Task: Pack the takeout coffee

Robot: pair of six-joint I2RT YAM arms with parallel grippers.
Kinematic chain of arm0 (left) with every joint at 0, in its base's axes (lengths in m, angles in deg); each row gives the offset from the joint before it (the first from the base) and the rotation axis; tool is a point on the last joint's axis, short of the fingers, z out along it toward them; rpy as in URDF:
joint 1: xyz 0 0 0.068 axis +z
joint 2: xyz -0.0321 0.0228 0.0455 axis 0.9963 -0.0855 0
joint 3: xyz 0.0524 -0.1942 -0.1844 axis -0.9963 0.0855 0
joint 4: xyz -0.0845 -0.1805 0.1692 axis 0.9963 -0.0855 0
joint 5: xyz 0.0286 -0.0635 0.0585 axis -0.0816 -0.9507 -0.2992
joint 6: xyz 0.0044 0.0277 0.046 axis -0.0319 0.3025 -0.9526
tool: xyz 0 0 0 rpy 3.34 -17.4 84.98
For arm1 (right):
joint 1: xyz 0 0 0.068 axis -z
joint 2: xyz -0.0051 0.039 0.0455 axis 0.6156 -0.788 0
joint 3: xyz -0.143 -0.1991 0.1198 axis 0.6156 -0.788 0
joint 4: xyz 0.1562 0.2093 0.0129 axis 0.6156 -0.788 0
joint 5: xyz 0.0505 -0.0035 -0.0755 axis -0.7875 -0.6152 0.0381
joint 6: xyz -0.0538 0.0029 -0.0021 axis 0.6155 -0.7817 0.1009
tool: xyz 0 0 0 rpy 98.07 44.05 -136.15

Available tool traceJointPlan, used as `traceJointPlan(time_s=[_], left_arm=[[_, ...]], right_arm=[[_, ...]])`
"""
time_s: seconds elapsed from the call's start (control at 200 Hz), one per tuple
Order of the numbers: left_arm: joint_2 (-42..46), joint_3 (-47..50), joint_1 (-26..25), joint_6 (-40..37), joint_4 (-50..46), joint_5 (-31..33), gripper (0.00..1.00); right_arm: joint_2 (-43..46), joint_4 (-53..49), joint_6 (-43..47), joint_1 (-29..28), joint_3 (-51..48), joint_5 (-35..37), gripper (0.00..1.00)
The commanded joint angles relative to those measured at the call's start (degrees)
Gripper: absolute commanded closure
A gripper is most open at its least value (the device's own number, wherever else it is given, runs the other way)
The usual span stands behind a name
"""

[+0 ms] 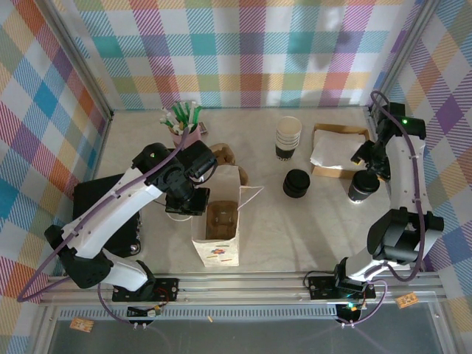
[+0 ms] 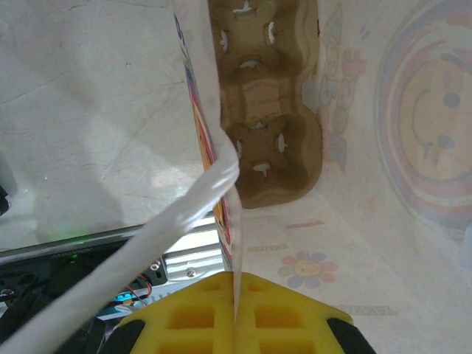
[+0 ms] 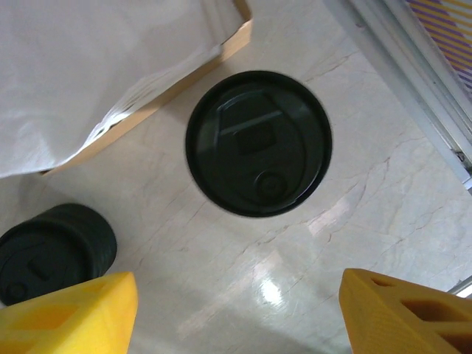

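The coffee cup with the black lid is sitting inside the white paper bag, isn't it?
No. The coffee cup with the black lid is sitting on the table, off to the right, not inside the white paper bag. The top external view shows it.

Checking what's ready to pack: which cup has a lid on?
The lone takeout coffee by the right gripper, capped with a round black lid; the stacked cups farther back are open-topped.
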Motion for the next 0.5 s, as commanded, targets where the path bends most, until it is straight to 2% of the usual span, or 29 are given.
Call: traceJointPlan(time_s=[0.0,0.175,0.495], left_arm=[[0.1,0.6,0.9,-1.1,-0.9,-2.3,1.0],[-1.2,-0.5,1.3,-2.0,-1.0,-2.8,1.0],[-2.0,-0.9,1.4,-2.3,-1.5,-3.5,1.0]], right_arm=[[-3.0,1.4,1.4,1.9,-0.1,-0.2,0.27],[-7.1,5.3,3.0,2.8,-1.7,-2.8,0.23],[-12.3,5.6,6.5,4.4,0.4,-3.0,0.19]])
